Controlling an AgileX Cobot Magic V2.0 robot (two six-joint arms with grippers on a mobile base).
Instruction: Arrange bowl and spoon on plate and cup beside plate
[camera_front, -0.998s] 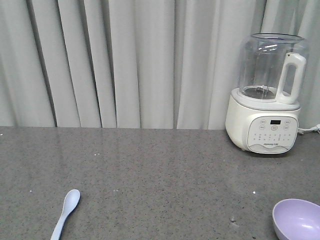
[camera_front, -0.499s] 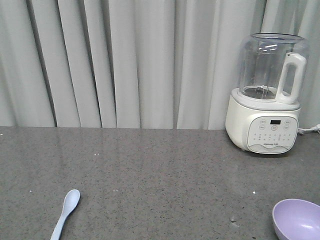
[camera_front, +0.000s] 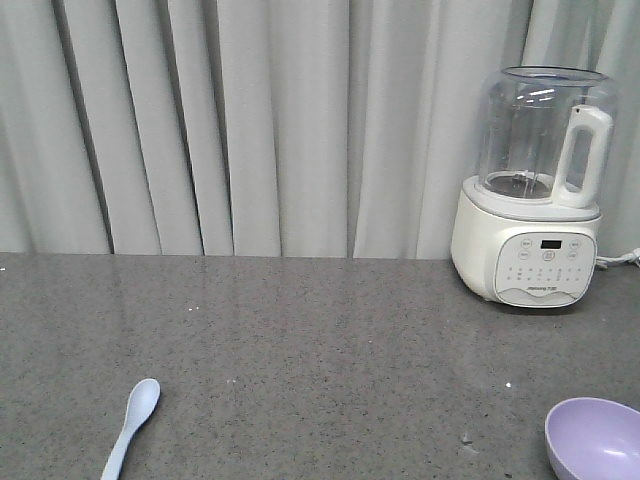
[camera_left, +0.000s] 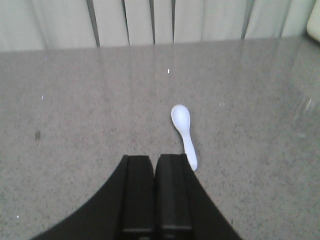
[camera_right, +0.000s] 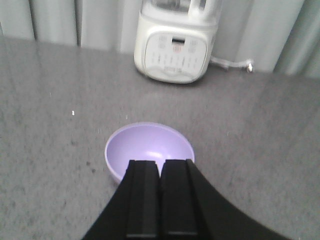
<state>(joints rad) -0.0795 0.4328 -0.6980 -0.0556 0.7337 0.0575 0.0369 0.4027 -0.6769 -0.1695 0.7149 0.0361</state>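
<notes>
Left claw (camera_left: 155, 160): jaws pressed together, empty. Spoon (camera_left: 183, 131) lies just ahead-right of the tips, handle end beside the right finger; bare counter (camera_left: 75, 110) extends ahead and left. Right claw (camera_right: 160, 165): jaws together, empty. Bowl (camera_right: 149, 144) sits directly ahead, near rim hidden behind the fingers; a blender (camera_right: 175, 47) stands well beyond it.

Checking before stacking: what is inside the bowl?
Nothing shows inside the bowl: its lavender interior looks bare. The right gripper covers the near rim, so that strip cannot be checked.
</notes>
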